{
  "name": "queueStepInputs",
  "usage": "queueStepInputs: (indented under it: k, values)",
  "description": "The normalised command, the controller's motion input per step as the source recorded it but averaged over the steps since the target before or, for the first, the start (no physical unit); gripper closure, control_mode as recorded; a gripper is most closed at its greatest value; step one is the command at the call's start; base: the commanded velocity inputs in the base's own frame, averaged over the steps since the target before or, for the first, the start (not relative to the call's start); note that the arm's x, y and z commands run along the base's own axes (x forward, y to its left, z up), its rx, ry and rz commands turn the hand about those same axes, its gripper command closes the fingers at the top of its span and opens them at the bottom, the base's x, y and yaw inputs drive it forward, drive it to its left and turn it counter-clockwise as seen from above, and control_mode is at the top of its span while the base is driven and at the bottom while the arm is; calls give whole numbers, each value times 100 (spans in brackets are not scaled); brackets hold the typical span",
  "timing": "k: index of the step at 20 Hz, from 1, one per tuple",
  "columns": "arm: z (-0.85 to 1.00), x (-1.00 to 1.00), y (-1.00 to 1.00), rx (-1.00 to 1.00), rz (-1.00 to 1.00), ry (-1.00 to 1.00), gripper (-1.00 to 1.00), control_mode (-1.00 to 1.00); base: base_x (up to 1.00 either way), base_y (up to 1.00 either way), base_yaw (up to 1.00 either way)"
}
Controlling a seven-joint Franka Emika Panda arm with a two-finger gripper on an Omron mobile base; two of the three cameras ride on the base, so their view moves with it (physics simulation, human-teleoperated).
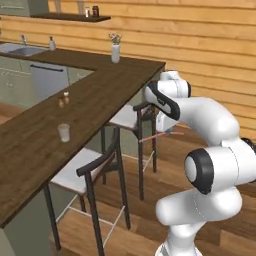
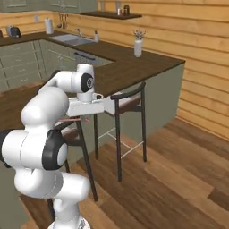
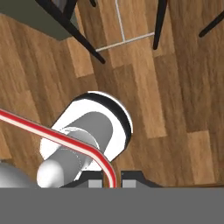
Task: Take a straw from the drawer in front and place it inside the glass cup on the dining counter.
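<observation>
We see even, soft light across all three pictures, bright enough everywhere, with no glare. Shadows are faint: a soft shade lies under the tabletop (image 1: 75, 115) and on the floor (image 2: 170, 179) beneath the stools (image 2: 127, 105). Edges look slightly soft and jagged, textures coarse. In the hand view the straw (image 3: 65, 140) looks sharp, undistorted.

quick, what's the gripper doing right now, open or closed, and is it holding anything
Gripper: closed on the straw, which sticks out sideways from the fingers, over the wood floor beside the stools.
</observation>
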Motion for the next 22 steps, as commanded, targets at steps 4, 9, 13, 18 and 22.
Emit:
queueStepInputs:
  k: [4, 9, 13, 18, 22]
  values:
    - [0, 0, 0, 0, 0, 0, 100, 100, 50, -71, 67]
    - [0, 0, 0, 0, 0, 0, 100, 100, 30, -68, 71]
    - [0, 0, 0, 0, 0, 0, 100, 100, 7, -75, 72]
    - [0, 0, 0, 0, 0, 0, 100, 100, 33, -81, 61]
    - [0, 0, 0, 0, 0, 0, 100, 100, 63, -51, 36]
